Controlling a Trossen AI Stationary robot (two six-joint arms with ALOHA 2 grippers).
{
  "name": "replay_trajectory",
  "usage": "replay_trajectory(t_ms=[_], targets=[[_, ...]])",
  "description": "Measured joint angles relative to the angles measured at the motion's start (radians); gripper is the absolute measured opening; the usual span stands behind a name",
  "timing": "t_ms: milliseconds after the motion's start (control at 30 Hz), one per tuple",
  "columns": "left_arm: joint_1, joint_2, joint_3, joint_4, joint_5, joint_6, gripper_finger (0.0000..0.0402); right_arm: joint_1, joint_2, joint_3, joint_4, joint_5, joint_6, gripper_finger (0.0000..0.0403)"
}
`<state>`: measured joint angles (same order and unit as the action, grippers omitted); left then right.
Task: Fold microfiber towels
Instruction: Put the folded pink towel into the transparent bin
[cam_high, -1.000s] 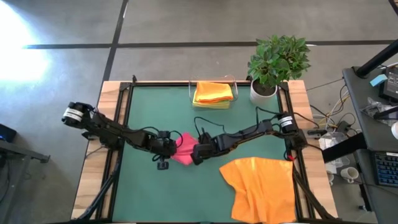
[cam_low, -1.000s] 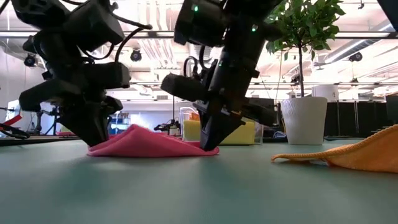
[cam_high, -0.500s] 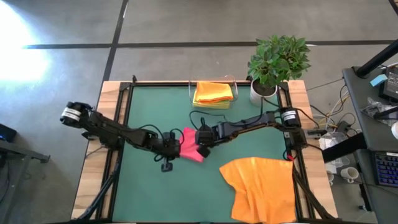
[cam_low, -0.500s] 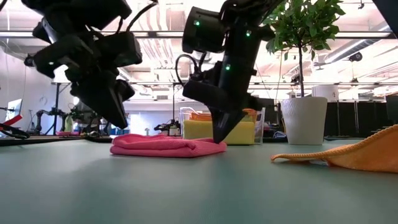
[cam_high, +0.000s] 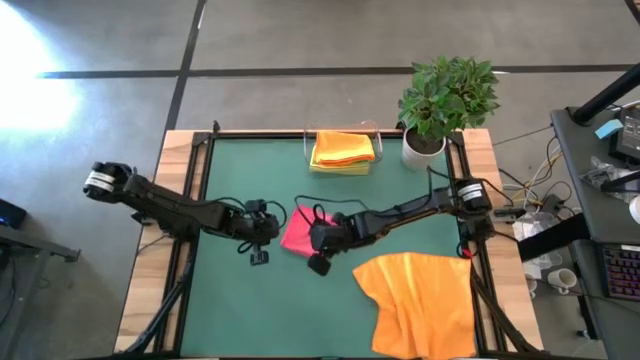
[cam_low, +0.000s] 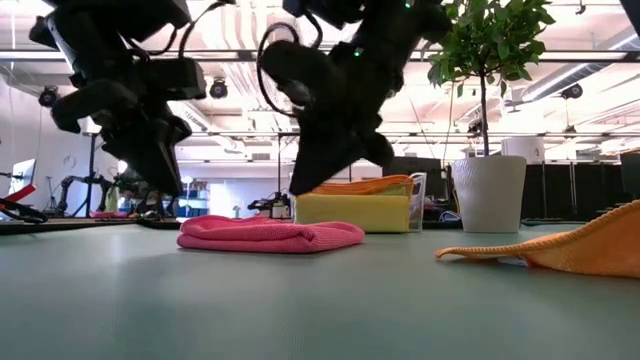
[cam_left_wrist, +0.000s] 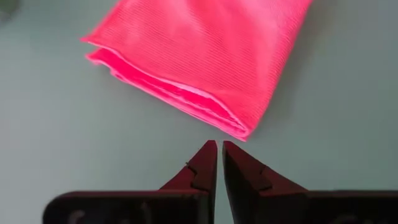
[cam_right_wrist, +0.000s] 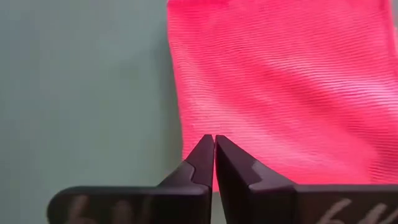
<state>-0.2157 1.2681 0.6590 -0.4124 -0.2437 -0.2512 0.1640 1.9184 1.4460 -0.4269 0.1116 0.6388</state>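
Pink towel folded, flat at mid-surface. Left tool closed, empty, just beside its corner. Right tool closed, empty, above its edge. Orange towel spread near right.

Left tool closed and empty, right tool closed and empty, both raised mid-table

A potted plant in a white pot is stood at the far right corner of the green table mat. A desk with cables is seen beside the table.
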Motion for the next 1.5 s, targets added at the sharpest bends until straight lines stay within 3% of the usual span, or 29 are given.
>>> replay_trajectory(t_ms=[167,433,633,933,1233,1500], targets=[[0.000,-0.054,-0.007,0.003,-0.053,0.001,0.0012,0.013,0.049,0.000,0.042,-0.008,0.068,0.0008],[0.000,-0.066,-0.011,0.021,-0.063,0.043,0.0012,0.018,0.077,0.000,-0.044,-0.021,0.189,0.0008],[0.000,-0.045,-0.011,0.089,-0.041,0.078,0.0012,0.041,0.065,0.002,-0.202,-0.066,0.281,0.0008],[0.000,-0.026,0.000,0.093,-0.017,0.077,0.0018,0.094,-0.019,0.017,-0.227,-0.063,0.266,0.0008],[0.000,-0.025,0.004,0.089,-0.017,0.153,0.0098,0.136,-0.183,0.017,-0.385,0.085,0.244,0.0008],[0.029,-0.025,0.016,0.146,-0.083,0.154,0.0171,0.193,-0.357,-0.039,-0.560,0.259,0.348,0.0008]])
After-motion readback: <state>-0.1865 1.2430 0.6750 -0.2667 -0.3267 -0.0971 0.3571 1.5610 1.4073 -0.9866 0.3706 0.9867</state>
